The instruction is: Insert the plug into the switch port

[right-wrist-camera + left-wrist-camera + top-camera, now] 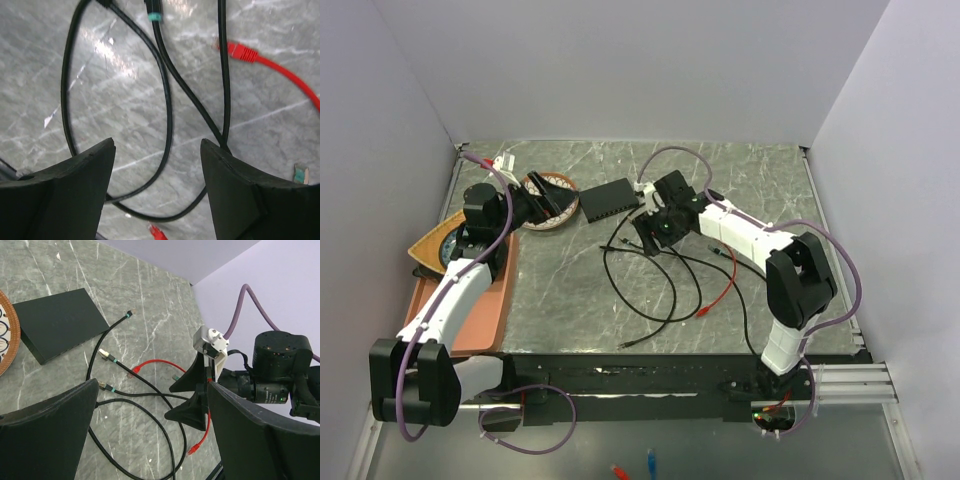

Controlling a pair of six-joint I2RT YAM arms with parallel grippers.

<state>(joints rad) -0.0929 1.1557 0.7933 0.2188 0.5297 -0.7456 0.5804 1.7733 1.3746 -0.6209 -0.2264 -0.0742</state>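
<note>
The grey marble table (570,300) carries everything, walled in on three sides. The left arm (460,290) reaches toward 12 o'clock along the left edge, over an orange-brown tray (490,310). The right arm (750,235) stretches from the near right corner toward 10 o'clock. The switch (610,200) (60,322) lies flat at about 11 o'clock from the table's centre, its long sides running roughly 8 to 2 o'clock; its sockets are too small to make out. Just beside it at 9 o'clock sits a round patterned dish (560,180) (7,340), and the left gripper (545,200) (152,390) hangs over that dish with its fingers spread wide and nothing between them. The right gripper (655,232) (157,145) stands at the switch's 4 o'clock, near its right end, with its fingers parted and pinching nothing; the cables under it lie on the table. Black cables (660,290) (167,100) loop from there toward 6 o'clock, crossing one another, and a red cable (720,295) (155,362) runs through them toward 4 o'clock, so the ground at the switch's near side is cluttered. A plug (130,313) rests on the marble just off the switch's right corner, apart from it, and two teal-collared plugs (105,354) lie a little nearer the left gripper.
</note>
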